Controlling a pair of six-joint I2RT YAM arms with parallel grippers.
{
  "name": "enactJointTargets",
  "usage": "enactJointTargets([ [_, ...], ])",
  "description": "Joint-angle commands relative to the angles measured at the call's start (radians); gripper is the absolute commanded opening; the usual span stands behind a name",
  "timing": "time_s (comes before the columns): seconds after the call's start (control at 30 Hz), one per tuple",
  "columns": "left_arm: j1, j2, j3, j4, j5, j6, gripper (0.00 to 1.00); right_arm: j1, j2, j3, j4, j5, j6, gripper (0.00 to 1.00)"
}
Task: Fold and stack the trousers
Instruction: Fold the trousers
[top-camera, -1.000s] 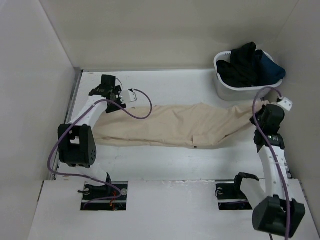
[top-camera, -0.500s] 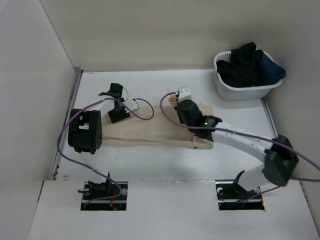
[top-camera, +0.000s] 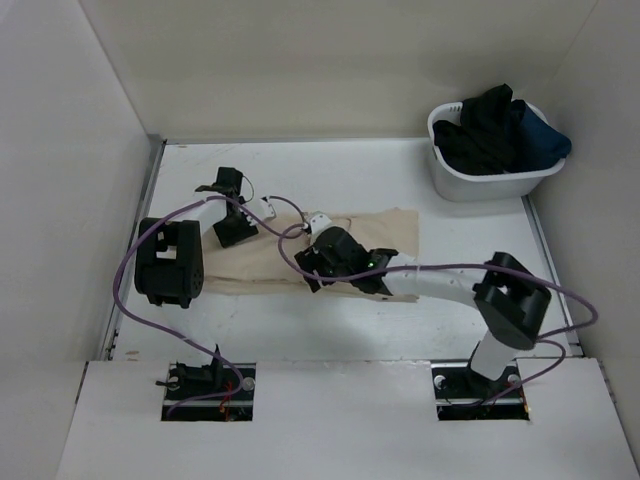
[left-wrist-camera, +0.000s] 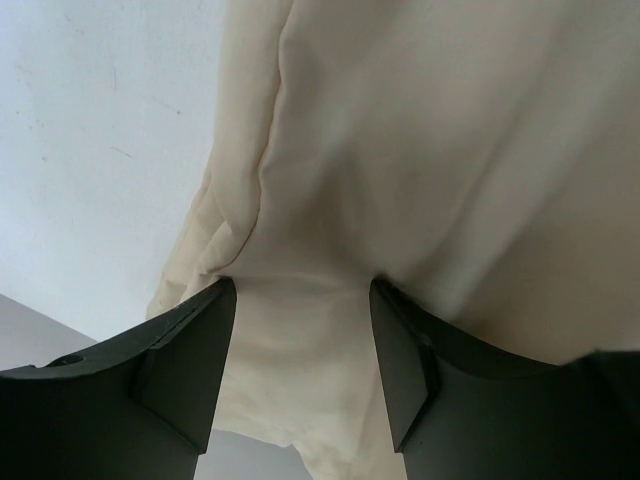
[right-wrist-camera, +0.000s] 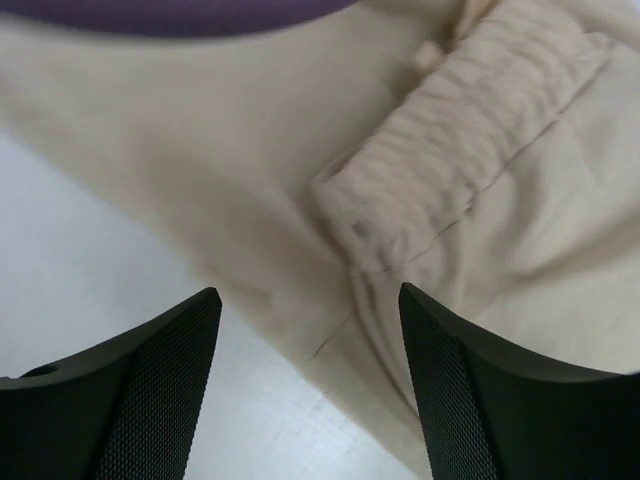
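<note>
Top external view: light beige, long-legged cotton trousers (top-camera: 265, 262) lie folded in a flat band across the middle of the white desk (top-camera: 330, 170), well apart from a white plastic basket (top-camera: 445, 180) of dark clothes at the far right. The left claw (top-camera: 238, 232) is down at their left end, fingers apart over the cloth. The right claw (top-camera: 312, 268) hovers over a gathered band of the trousers, fingers also apart, gripping nothing.

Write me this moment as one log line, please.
trousers: doubled over on table | left gripper: open, over trousers | right gripper: open, above waistband
</note>
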Motion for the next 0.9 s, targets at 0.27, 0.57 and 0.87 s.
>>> enactJointTargets([
  [0.27,0.019,-0.080,0.028,-0.001,0.011,-0.035,0.55,-0.353,-0.667,-0.453,0.060,0.051,0.439,0.81],
  [0.57,0.130,-0.123,0.055,-0.007,-0.012,-0.050,0.57,-0.723,-0.476,-0.556,0.179,-0.277,0.435,0.88],
  [0.87,0.338,-0.060,0.241,-0.126,0.209,-0.212,0.58,-0.707,-0.281,-0.522,0.247,-0.423,0.427,0.66],
])
